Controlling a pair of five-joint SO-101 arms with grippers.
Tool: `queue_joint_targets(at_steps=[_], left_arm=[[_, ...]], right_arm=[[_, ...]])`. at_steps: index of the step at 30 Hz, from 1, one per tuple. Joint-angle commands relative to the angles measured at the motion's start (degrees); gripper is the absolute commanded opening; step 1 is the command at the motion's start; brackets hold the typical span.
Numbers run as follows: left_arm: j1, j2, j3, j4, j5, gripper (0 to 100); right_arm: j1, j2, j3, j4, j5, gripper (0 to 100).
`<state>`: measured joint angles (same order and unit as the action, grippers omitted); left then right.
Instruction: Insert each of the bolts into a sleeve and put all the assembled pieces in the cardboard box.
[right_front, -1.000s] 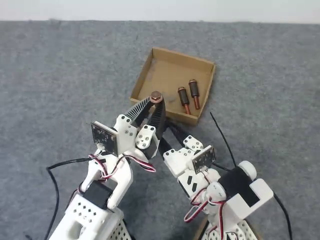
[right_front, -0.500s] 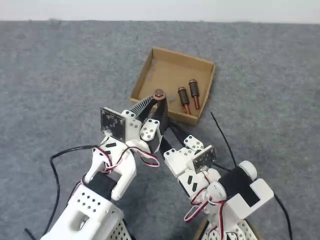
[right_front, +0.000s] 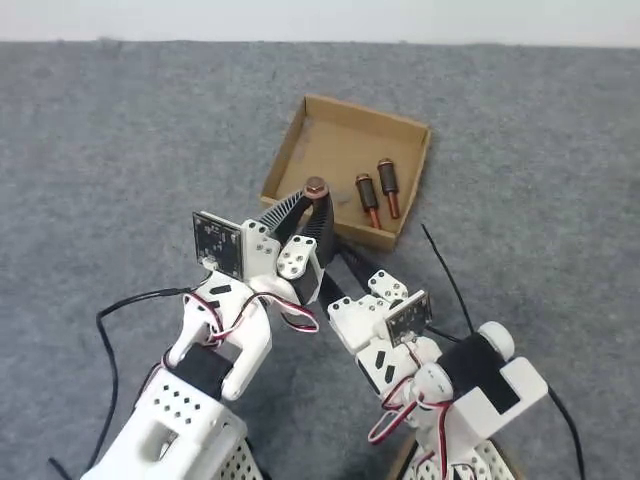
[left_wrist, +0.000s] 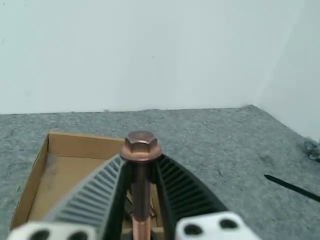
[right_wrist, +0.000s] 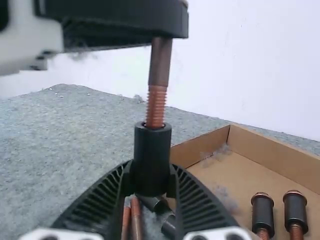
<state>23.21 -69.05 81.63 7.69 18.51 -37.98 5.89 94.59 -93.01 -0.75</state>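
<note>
Left gripper (left_wrist: 141, 172) pinching bolt (left_wrist: 141, 147) just under head, holding it upright, head up, over near wall of cardboard box (right_front: 291, 140)

Right gripper (right_wrist: 151, 185) squeezing black sleeve (right_wrist: 151, 155), standing upright directly beneath bolt

Bolt's threaded tip sitting in sleeve's top opening, most of thread showing above it

Two assembled pieces (right_front: 368, 198) lying side by side inside box, sleeve ends pointing away from arms

Box resting on grey carpet (right_front: 120, 150)
</note>
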Motion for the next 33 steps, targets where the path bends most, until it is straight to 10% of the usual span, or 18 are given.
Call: queue_joint_targets(at_steps=[1, 33], left_arm=[[0.9, -0.1, 0.4, -1.7, 0.6, 1], [1.6, -0.1, 1.9, 8.7, 0.5, 1]], right_arm=[[1.1, -0.4, 1.1, 0.1, -0.4, 0.6], [1.1, -0.4, 1.1, 0.1, -0.4, 0.6]])
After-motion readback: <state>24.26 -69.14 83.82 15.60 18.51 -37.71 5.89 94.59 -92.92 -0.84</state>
